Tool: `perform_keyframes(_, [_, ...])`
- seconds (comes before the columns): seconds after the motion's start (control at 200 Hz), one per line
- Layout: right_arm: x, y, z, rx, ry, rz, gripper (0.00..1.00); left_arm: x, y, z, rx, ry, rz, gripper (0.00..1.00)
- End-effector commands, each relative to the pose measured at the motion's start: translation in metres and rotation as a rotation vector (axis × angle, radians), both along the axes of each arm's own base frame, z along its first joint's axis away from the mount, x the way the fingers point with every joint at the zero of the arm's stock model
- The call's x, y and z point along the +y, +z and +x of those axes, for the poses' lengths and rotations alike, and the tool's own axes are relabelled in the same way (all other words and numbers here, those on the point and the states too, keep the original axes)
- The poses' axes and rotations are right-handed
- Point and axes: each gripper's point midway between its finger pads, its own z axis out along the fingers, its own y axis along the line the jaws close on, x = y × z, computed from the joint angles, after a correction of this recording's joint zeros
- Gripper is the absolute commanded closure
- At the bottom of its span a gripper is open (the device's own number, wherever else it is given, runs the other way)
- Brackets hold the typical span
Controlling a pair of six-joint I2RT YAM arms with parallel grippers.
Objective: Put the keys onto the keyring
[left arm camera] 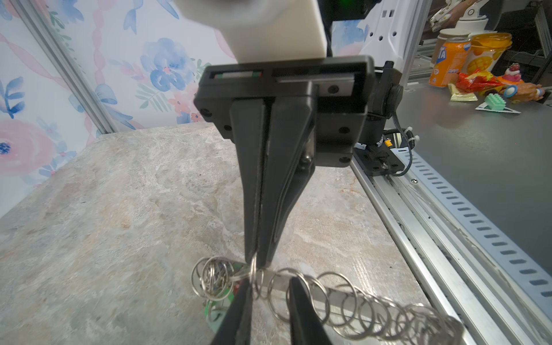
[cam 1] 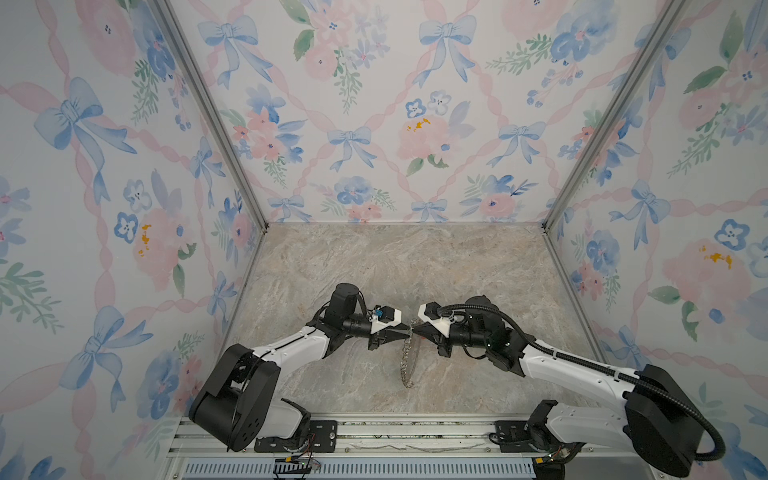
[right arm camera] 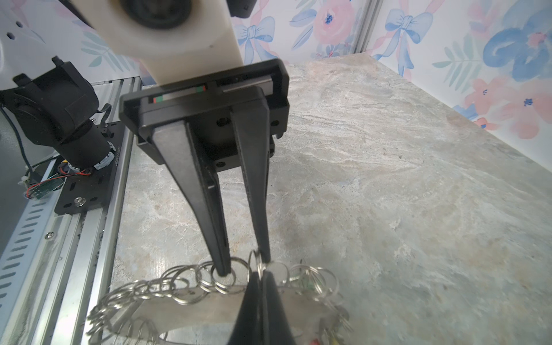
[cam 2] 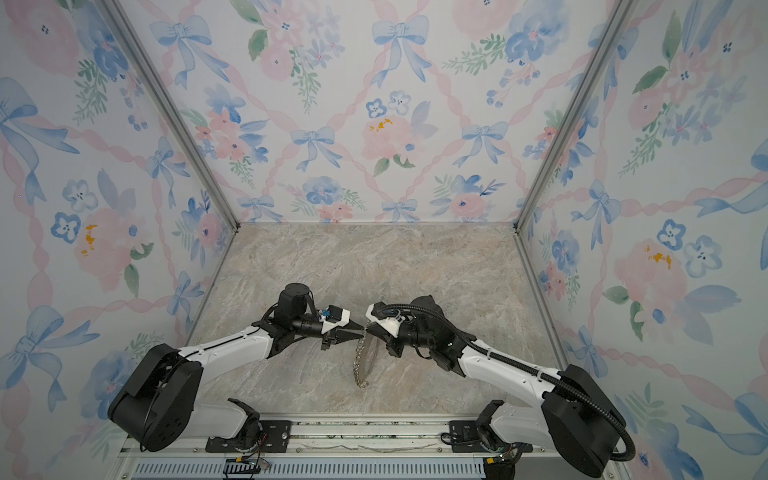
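Robot lab test cell: floral-papered walls [cam 1: 374,104], aluminium frame [cam 1: 208,116], marble-print tabletop [cam 1: 395,266].

We find the marble tabletop [cam 1: 415,266] wide open behind both arms. At the centre, the left gripper [cam 1: 405,331] and right gripper [cam 1: 417,328] meet tip to tip, and the keyring [cam 1: 405,365] runs edge-on from them toward the front rail [cam 1: 415,434], barring any crossing. Floral walls [cam 1: 124,208] close three sides.
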Motion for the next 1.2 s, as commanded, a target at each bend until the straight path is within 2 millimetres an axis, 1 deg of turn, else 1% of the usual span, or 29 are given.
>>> perform_keyframes(0.0, [0.009,0.032,0.005,-0.08,0.002,0.091,1.0,0.001,-0.006,-0.008,0.018,-0.007,0.023,0.81])
perform_keyframes(0.13, [0.01,0.032,0.005,-0.083,0.003,0.094,1.0,0.0,-0.006,-0.006,0.021,-0.007,0.024,0.86])
perform_keyframes(0.385, [0.014,0.028,0.003,-0.079,0.015,0.076,1.0,-0.002,-0.007,-0.005,0.027,-0.008,0.026,0.92])
perform_keyframes(0.445, [0.014,0.028,0.004,-0.083,0.01,0.077,1.0,-0.002,-0.008,-0.005,0.028,-0.004,0.031,0.95])
perform_keyframes(0.515, [0.013,0.028,0.005,-0.085,0.002,0.075,1.0,-0.002,-0.009,-0.003,0.025,0.006,0.036,1.0])
perform_keyframes(0.535, [0.013,0.028,0.006,-0.086,-0.002,0.074,1.0,-0.002,-0.01,-0.003,0.023,0.01,0.038,1.0])
perform_keyframes(0.6, [0.009,0.029,0.008,-0.093,-0.02,0.072,0.93,-0.001,-0.009,0.0,0.012,0.028,0.042,1.0])
perform_keyframes(0.685, [0.0,0.033,0.015,-0.092,-0.06,0.085,0.77,0.001,-0.009,0.006,-0.025,0.067,0.048,1.0])
perform_keyframes(0.785, [-0.012,0.037,0.021,-0.087,-0.093,0.122,0.67,0.005,-0.006,0.009,-0.03,0.104,0.034,1.0])
perform_keyframes(0.835, [-0.015,0.038,0.022,-0.091,-0.098,0.139,0.66,0.005,-0.004,0.009,-0.036,0.107,0.027,1.0])
perform_keyframes(0.915, [-0.014,0.034,0.021,-0.082,-0.093,0.136,0.66,0.006,-0.004,0.009,-0.05,0.115,0.025,1.0])
perform_keyframes(1.04, [-0.01,0.028,0.018,-0.082,-0.077,0.123,0.66,0.009,-0.002,0.01,-0.088,0.142,0.02,1.0])
perform_keyframes(1.195, [0.0,0.02,0.008,-0.084,-0.031,0.083,0.68,0.011,0.002,0.01,-0.129,0.156,0.002,1.0])
